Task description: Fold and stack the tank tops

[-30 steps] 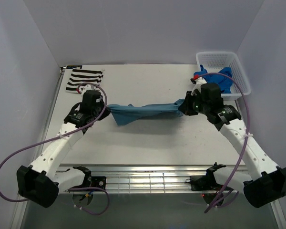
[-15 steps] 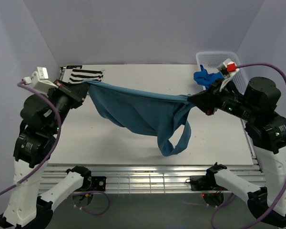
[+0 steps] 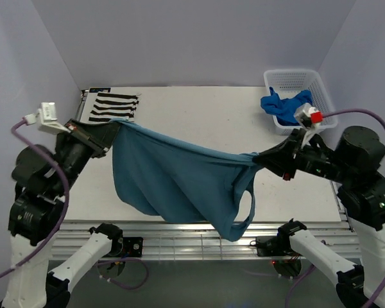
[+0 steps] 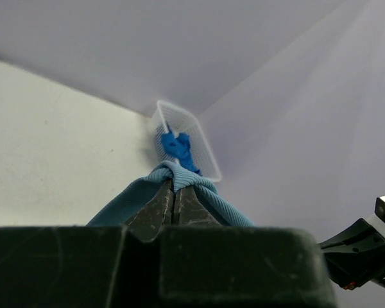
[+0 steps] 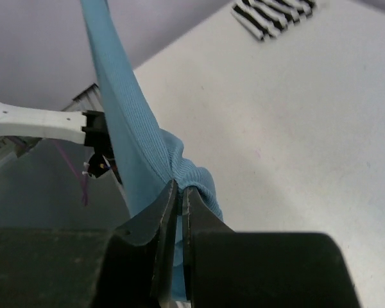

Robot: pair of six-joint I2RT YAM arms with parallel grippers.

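The muted teal-blue tank top [image 3: 173,173] hangs in the air, stretched between both arms above the table, its straps drooping toward the near edge. My left gripper [image 3: 113,126] is shut on one corner of it [image 4: 179,173]. My right gripper [image 3: 256,158] is shut on the other corner [image 5: 192,176]. The striped tank top [image 3: 112,106] lies folded at the table's far left corner and shows in the right wrist view too [image 5: 276,16]. The royal blue tank top [image 3: 283,106] lies bunched in the basket.
The white lattice basket [image 3: 308,80] stands at the far right corner. It also shows far off in the left wrist view as the basket [image 4: 202,144]. Purple cables loop from both arms. A metal rail [image 3: 192,240] runs along the near table edge.
Both arms rose from low over the table and lifted the teal top, which went from a bunched strip to a spread, hanging sheet. In the last half second it rose further and drifted nearer.
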